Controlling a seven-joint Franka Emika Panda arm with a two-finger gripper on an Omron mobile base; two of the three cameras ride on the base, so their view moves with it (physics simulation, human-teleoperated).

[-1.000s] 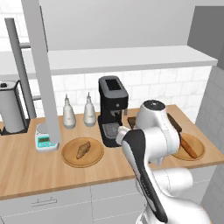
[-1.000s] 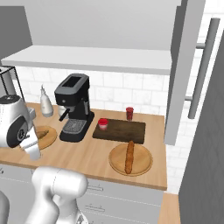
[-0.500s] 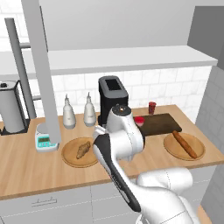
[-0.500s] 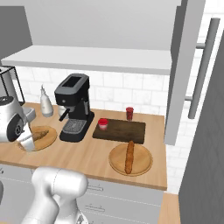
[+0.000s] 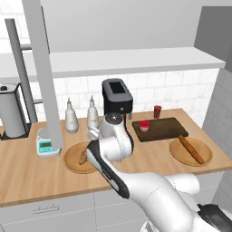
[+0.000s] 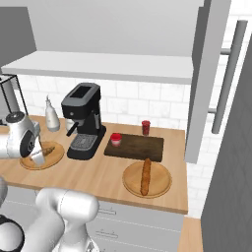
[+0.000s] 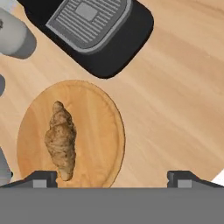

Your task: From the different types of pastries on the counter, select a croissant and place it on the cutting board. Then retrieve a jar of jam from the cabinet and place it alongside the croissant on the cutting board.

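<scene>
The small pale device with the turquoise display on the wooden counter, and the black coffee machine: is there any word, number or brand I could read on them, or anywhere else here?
None can be read.
Small pale device with turquoise display: dark marks, too blurred to read.
Black coffee machine: no lettering shows.
Squat bright-red jar: plain pale band, no label text.

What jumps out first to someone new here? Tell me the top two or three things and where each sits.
The big white robot arm bends over the left of the long light-wood counter, its open gripper above the small golden-brown croissant on a round light-wood plate. Behind it stands a black coffee machine. Right of that lies the dark-brown rectangular cutting board, a tiny bright-red jar at its left edge.
</scene>
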